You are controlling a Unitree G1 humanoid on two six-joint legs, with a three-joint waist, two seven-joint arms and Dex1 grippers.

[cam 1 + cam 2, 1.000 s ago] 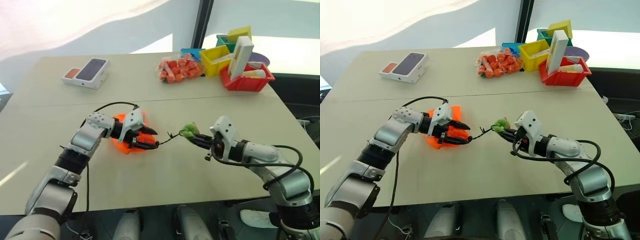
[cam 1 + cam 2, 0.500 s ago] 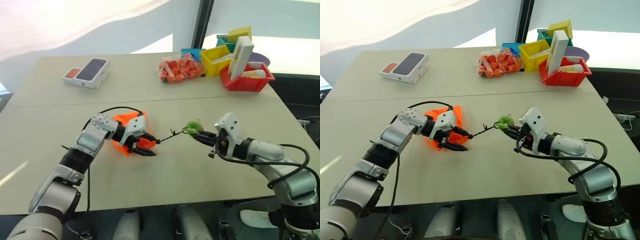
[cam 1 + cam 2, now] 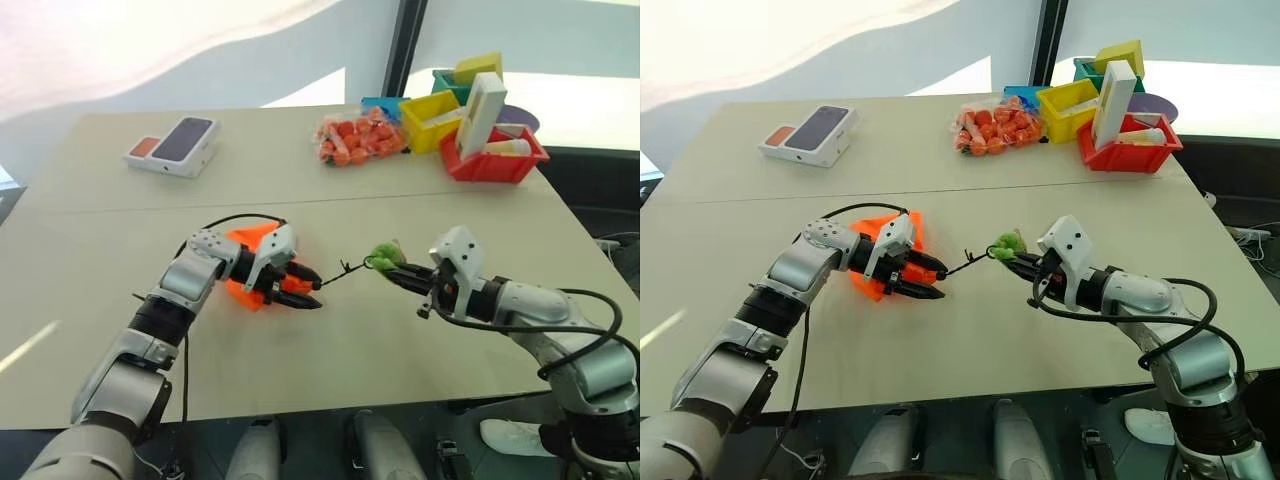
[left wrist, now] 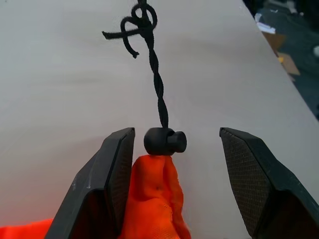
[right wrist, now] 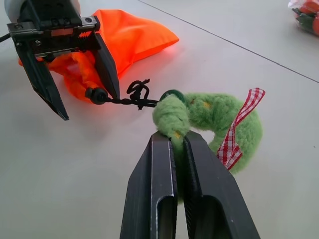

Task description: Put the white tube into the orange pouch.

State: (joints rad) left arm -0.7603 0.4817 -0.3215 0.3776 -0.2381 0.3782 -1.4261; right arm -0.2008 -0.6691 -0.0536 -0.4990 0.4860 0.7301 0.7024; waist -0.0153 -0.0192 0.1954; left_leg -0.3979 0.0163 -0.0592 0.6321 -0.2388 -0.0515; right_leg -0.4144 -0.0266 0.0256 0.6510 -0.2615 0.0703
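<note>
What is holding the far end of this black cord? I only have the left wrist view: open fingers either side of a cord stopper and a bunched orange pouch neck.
Observer: The right gripper is shut on the green fuzzy wreath charm tied to the black cord.
Operator: Is the cord taut?
Observer: It runs nearly straight from the charm to the cord stopper at the orange pouch.
Operator: Does the left gripper hold the pouch?
Observer: No, the left gripper stands open astride the pouch's gathered neck.
Operator: What lies beyond the pouch?
Observer: A phone box, a clear bag of orange-red pieces and coloured bins at the table's far side.
</note>
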